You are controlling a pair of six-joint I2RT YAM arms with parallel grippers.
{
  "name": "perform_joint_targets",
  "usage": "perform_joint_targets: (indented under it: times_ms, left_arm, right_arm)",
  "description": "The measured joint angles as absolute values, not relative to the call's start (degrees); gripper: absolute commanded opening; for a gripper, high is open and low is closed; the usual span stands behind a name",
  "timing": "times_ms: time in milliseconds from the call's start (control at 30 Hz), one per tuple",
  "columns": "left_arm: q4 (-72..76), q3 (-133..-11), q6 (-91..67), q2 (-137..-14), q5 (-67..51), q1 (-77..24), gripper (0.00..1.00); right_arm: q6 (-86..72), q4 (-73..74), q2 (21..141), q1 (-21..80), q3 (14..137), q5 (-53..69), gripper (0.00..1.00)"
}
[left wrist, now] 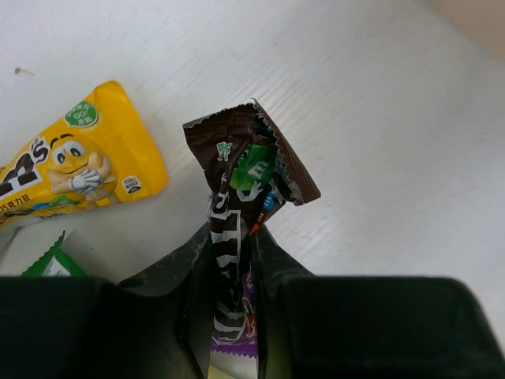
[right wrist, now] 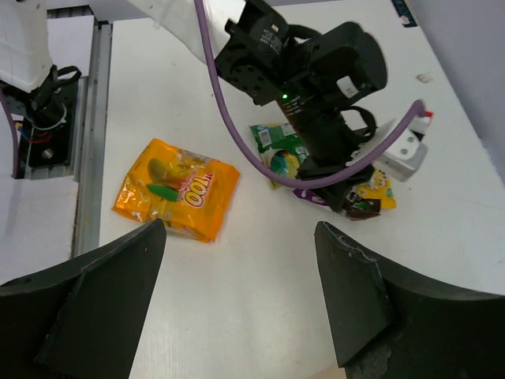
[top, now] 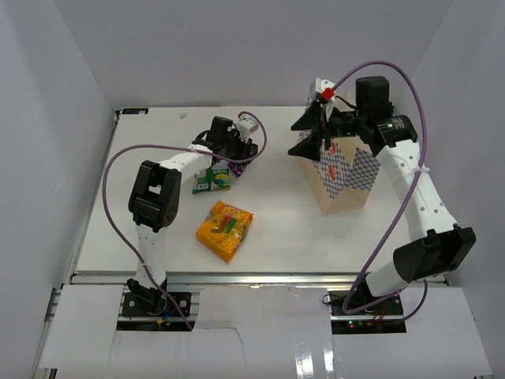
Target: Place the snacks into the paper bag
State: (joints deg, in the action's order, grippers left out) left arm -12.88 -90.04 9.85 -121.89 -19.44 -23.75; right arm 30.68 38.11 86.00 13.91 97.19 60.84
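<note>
My left gripper (top: 235,151) is down on the snack pile at the back left. In the left wrist view it (left wrist: 235,237) is shut on the dark bar (left wrist: 245,170), and a purple wrapper edge (left wrist: 237,332) is pinched in with it. A small yellow bar wrapper (left wrist: 83,166) lies just left of it. The green-white pouch (top: 211,180) lies beside the pile. The big orange-yellow pouch (top: 225,230) lies flat nearer the front. The paper bag (top: 345,178) stands upright at the right. My right gripper (top: 310,134) hangs open and empty at the bag's upper left edge; the right wrist view shows it (right wrist: 238,229) wide open.
White walls enclose the table on three sides. A metal rail (top: 260,278) runs along the near edge. The left arm's purple cable (top: 118,166) loops over the table's left part. A small white block (right wrist: 404,151) is mounted on the left gripper.
</note>
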Motion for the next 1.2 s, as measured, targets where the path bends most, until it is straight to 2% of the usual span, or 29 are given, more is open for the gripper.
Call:
perform_joint_targets:
  times_ms: [200, 400, 433, 467, 733, 967, 1200]
  left_arm:
    - [-6.85, -79.77, 1.69, -108.71, -25.52, -23.75, 0.3]
    - [4.62, -67.42, -13.74, -97.84, -31.14, -23.75, 0.25]
    - [6.48, -65.84, -16.95, -97.14, -31.33, -23.75, 0.25]
    - [7.94, -64.38, -19.97, -96.64, -31.55, -23.75, 0.25]
    - [19.75, -51.75, -39.07, -91.83, -28.51, -23.68, 0.27]
    - [25.08, -46.22, -40.6, -83.83, -28.29, -23.51, 0.3]
    - [27.4, -41.95, -41.28, -79.26, -28.34, -23.2, 0.3]
  right_arm:
    - [25.87, 37.21, 85.97, 21.98, 95.94, 53.78, 0.8]
    - [14.63, 31.22, 86.08, 25.76, 88.84, 47.13, 0.81]
    - [12.08, 29.74, 86.21, 26.33, 87.29, 45.67, 0.97]
    - [9.26, 28.32, 86.35, 26.96, 85.91, 44.07, 0.9]
    - [-7.29, 19.64, 89.89, 31.2, 82.7, 32.08, 0.9]
    - [-19.9, 16.4, 92.73, 31.24, 83.09, 24.97, 0.9]
    - [-27.7, 14.61, 99.24, 31.53, 86.08, 24.18, 0.94]
